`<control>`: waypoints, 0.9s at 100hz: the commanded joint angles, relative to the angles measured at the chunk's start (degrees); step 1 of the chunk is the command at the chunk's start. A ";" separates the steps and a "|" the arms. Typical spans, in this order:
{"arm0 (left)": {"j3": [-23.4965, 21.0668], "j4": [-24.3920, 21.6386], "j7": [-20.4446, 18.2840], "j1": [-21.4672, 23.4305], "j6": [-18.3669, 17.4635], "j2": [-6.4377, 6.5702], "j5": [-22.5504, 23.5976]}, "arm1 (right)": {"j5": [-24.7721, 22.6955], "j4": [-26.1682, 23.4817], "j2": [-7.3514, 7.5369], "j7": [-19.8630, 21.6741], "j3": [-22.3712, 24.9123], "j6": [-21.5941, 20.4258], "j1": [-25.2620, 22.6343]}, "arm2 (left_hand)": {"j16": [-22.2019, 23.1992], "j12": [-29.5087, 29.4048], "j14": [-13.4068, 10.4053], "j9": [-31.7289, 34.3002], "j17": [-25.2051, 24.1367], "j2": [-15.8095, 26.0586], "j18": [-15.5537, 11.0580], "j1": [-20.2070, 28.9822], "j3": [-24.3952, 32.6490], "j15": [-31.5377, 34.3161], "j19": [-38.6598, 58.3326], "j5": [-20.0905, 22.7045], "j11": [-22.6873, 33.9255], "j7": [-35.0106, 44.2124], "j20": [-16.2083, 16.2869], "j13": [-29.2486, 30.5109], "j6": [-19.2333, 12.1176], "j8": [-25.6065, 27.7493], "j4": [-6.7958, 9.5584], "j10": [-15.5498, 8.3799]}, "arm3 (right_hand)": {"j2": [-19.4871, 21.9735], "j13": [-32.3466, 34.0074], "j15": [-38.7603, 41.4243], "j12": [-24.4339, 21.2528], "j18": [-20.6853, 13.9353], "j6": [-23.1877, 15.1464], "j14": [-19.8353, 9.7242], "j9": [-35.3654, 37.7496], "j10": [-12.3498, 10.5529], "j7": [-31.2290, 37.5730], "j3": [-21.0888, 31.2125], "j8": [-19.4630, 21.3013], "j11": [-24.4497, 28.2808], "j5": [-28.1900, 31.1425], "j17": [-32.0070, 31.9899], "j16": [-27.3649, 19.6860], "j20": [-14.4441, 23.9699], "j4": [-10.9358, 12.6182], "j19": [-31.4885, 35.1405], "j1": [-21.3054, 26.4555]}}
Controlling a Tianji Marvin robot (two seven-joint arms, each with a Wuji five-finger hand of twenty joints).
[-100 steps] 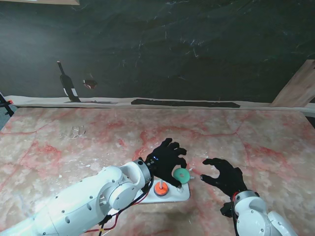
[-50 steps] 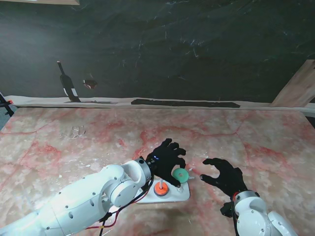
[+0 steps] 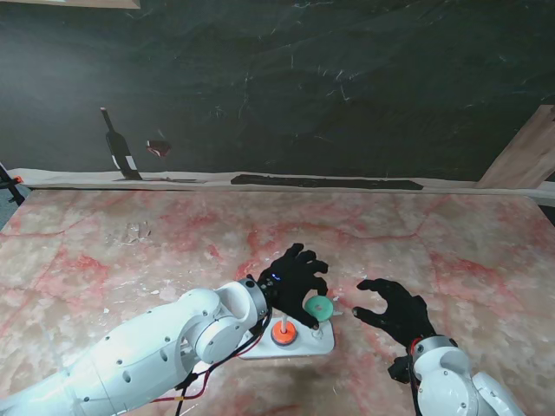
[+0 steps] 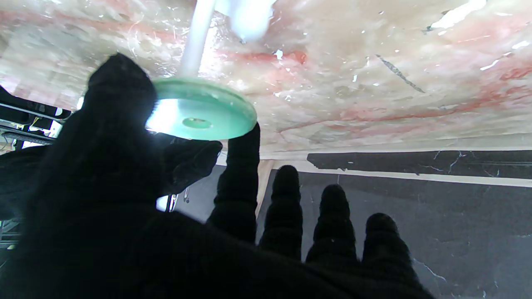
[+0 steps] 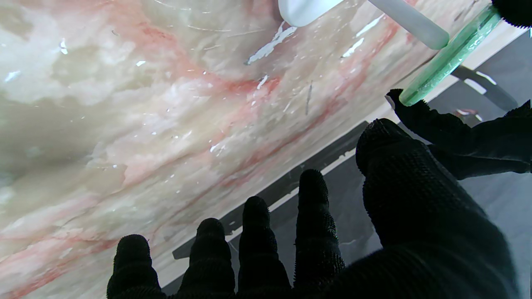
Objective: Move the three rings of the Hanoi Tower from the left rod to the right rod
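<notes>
Little has moved since the earlier stand views: the left forearm sits marginally nearer to me, while the green ring and both hands hold nearly the same places.

Left hand (image 3: 290,279): pinching the green ring (image 3: 320,308) by its rim, thumb on one edge and index fingertip (image 4: 245,137) on the opposite edge, the remaining fingers extended and apart. The ring is lifted and tilted, clear of the white base (image 3: 305,344). In the left wrist view a white rod (image 4: 195,41) rises behind the ring, and the ring's centre hole (image 4: 196,123) lies beside the rod tip, not over it. Just on the near side of this hand an orange ring (image 3: 283,331) rests around its rod on the base. A third, dark ring is visible beneath the orange one.

Right hand (image 3: 395,309): fingers spread, holding nothing, hovering just to the right of the ring and base; the right wrist view shows the ring edge-on (image 5: 451,56) close to a rod tip (image 5: 411,25).

Risks, as judgement:
- The two-point rim pinch is shallow, so the tilted ring may rotate or slip out during lowering.
- With hole and rod tip offset, the ring could strike the tip, jam askew, or tip the light base.
- The right hand, near the base, could nudge it if either arm drifts.
</notes>
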 commanded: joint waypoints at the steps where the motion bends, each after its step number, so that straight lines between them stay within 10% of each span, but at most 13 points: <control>1: 0.19 -0.10 0.15 -0.08 -0.21 -0.25 0.15 | 0.03 -0.01 -0.24 0.05 -0.07 -0.27 -0.26 | 0.00 -0.23 -0.01 0.29 -0.35 3.19 0.17 2.78 5.79 0.98 -0.59 4.97 -0.54 7.31 0.69 0.52 -6.64 1.18 2.44 -0.66 | 0.59 -0.18 -0.22 0.30 0.35 -1.04 -0.16 -1.22 -0.30 -0.27 -1.11 0.54 0.60 -1.83 -0.48 0.38 0.44 0.60 -0.34 0.84; 90: 0.05 -1.39 -0.47 0.85 0.11 0.32 1.69 | 0.67 -0.03 -0.25 0.23 0.09 -0.59 -0.40 | 0.02 -0.29 -0.01 0.27 -0.32 3.41 0.13 2.82 5.41 0.86 -0.61 4.98 -0.64 7.16 0.62 0.51 -6.67 1.16 2.46 -0.60 | 0.47 -0.28 -0.25 0.29 0.41 -0.90 -0.18 -1.22 -0.30 -0.36 -0.87 0.50 0.60 -1.91 -0.46 0.39 0.31 0.59 -0.45 0.40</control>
